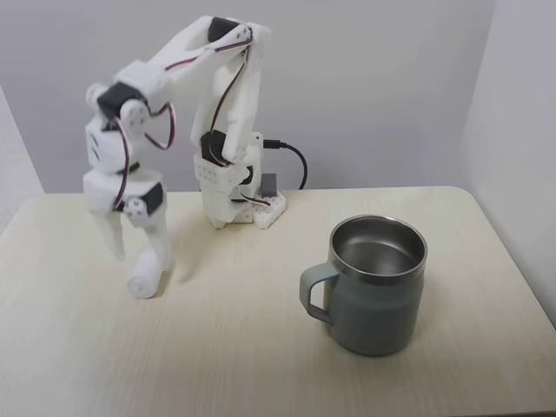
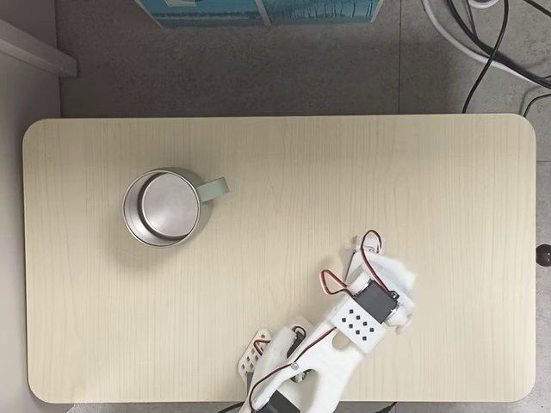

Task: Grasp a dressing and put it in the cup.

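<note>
Dressing (image 1: 144, 281): small white roll lying on table (image 1: 261, 347), long axis horizontal, one round end facing camera, far left of cup (image 1: 375, 285). Gripper (image 1: 136, 261) down over roll, fingers apart, one touching it. No legible writing.

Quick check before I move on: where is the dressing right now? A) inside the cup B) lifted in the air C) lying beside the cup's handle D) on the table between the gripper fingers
D: in a fixed view the dressing sits on the table at the tips of the gripper, far from the cup, whose inside shows bare steel.
</note>
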Tool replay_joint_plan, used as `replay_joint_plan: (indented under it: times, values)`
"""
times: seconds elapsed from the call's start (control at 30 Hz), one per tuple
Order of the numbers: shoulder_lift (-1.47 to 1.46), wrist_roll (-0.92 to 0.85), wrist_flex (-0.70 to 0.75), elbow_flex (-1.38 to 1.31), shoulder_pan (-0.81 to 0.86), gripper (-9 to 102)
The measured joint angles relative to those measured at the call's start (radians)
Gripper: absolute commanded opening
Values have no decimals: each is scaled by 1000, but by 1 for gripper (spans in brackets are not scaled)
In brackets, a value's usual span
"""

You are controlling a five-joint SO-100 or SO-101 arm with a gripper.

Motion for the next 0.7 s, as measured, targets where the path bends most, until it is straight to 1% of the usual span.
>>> replay_joint_plan:
  times: [0.2, 0.37, 0.4, 0.47, 0.53, 0.6, 0.7]
  values:
    - [38, 0, -195, -138, 3, 25]
    - [23, 0, -262, -196, 8, 24]
    - [20, 0, -270, -199, 8, 21]
    - [17, 3, -278, -202, 5, 11]
    - [15, 18, -284, -202, -2, 4]
    - [15, 32, -284, -202, -2, 0]
    - [15, 49, -284, -202, -3, 0]
